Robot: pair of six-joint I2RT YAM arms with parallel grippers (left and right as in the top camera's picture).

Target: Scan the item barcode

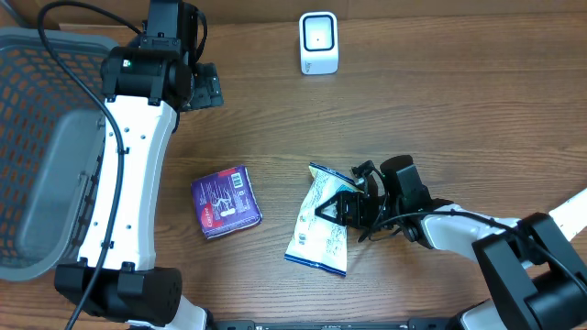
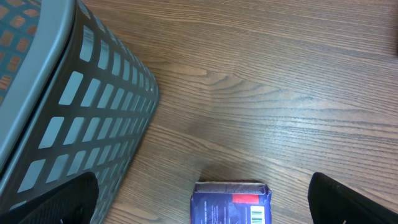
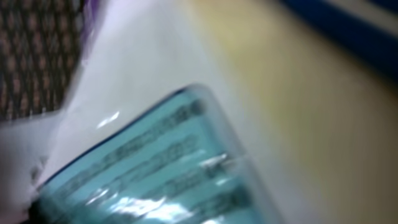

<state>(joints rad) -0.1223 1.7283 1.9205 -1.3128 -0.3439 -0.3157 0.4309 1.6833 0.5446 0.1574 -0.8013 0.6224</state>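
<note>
A white and blue snack bag (image 1: 318, 223) lies flat on the wooden table, right of centre. My right gripper (image 1: 337, 210) is low over the bag's right edge, its fingers spread with the bag between them. The right wrist view is filled with the blurred bag (image 3: 155, 168), and the fingers do not show there. A purple packet (image 1: 226, 202) lies to the bag's left, with a barcode on its top face. My left gripper (image 1: 204, 89) hangs open at the back left, holding nothing. In its wrist view the purple packet (image 2: 231, 202) sits below the open left gripper (image 2: 208, 208).
A white scanner (image 1: 318, 43) stands at the back of the table. A grey mesh basket (image 1: 37, 147) fills the left side, and its wall (image 2: 81, 106) is close to the left gripper. The left arm (image 1: 119, 183) runs along the basket's right side.
</note>
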